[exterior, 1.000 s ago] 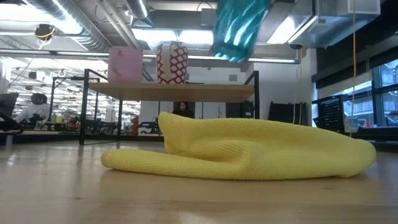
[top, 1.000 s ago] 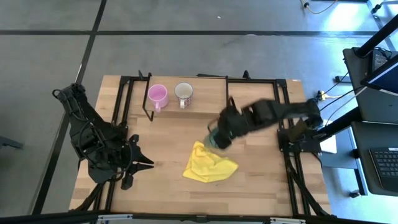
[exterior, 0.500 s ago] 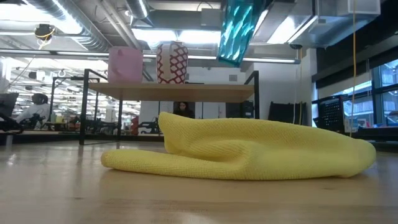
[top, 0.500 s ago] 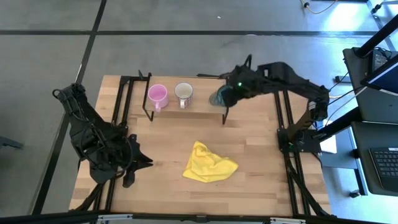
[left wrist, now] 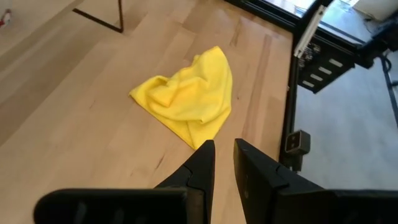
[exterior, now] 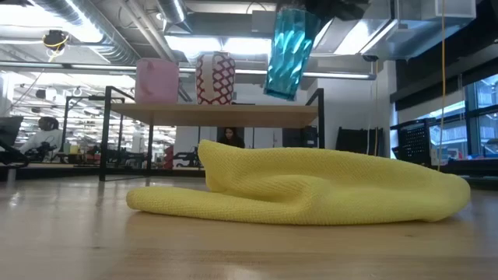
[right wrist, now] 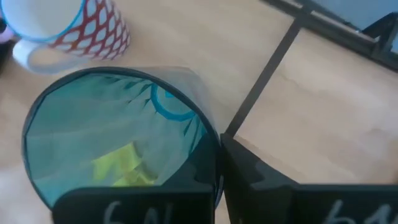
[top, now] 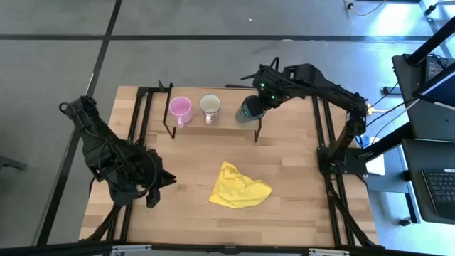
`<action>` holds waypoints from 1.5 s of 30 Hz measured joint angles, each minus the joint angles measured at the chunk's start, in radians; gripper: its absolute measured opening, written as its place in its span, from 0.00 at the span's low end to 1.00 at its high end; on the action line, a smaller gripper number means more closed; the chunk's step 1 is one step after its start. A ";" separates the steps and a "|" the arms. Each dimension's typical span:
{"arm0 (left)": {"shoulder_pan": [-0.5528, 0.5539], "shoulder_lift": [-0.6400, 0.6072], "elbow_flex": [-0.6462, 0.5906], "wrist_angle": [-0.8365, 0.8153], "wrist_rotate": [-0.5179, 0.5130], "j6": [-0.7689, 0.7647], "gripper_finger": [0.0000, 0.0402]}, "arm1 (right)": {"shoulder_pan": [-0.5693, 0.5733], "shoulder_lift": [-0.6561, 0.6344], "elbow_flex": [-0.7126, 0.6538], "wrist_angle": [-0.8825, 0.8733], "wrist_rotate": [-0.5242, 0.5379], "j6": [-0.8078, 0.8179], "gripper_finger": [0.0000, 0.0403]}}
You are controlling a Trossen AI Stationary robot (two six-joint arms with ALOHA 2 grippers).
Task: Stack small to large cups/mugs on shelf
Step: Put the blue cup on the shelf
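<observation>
Cloth [top: 240, 185] well apart from shelf [top: 231, 121]

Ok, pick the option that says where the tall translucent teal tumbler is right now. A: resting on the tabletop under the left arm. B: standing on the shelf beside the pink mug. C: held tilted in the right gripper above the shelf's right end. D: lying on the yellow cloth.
C: the low view shows the tall translucent teal tumbler tilted and clear above the low light-wood shelf, pinched at its rim by the right gripper, right of the white red-patterned mug.
</observation>
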 joint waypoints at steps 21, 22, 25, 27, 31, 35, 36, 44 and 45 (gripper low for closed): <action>0.084 0.002 0.000 0.000 0.044 -0.002 0.13 | -0.065 0.002 -0.008 0.023 -0.013 -0.018 0.02; 0.084 0.002 0.000 0.000 0.044 -0.002 0.13 | -0.066 0.003 -0.010 0.033 -0.028 -0.022 0.02; 0.084 0.002 0.000 0.000 0.044 -0.002 0.13 | -0.066 0.010 -0.011 0.038 -0.040 -0.025 0.03; 0.084 0.002 0.000 0.000 0.044 -0.002 0.13 | -0.065 0.018 -0.011 0.045 -0.044 -0.027 0.03; 0.084 0.002 0.000 -0.001 0.044 0.000 0.13 | -0.066 0.032 -0.012 0.053 -0.067 -0.030 0.03; 0.084 0.002 0.000 -0.004 0.044 0.000 0.13 | -0.066 0.036 -0.011 0.058 -0.067 -0.035 0.03; 0.084 0.002 0.000 -0.004 0.044 0.000 0.13 | -0.066 0.036 -0.011 0.059 -0.068 -0.036 0.03; 0.084 0.002 0.000 -0.004 0.044 0.001 0.13 | -0.065 0.036 -0.011 0.037 -0.076 -0.031 0.03; 0.084 0.002 0.000 -0.004 0.045 0.001 0.13 | -0.065 0.036 -0.011 0.038 -0.076 -0.031 0.03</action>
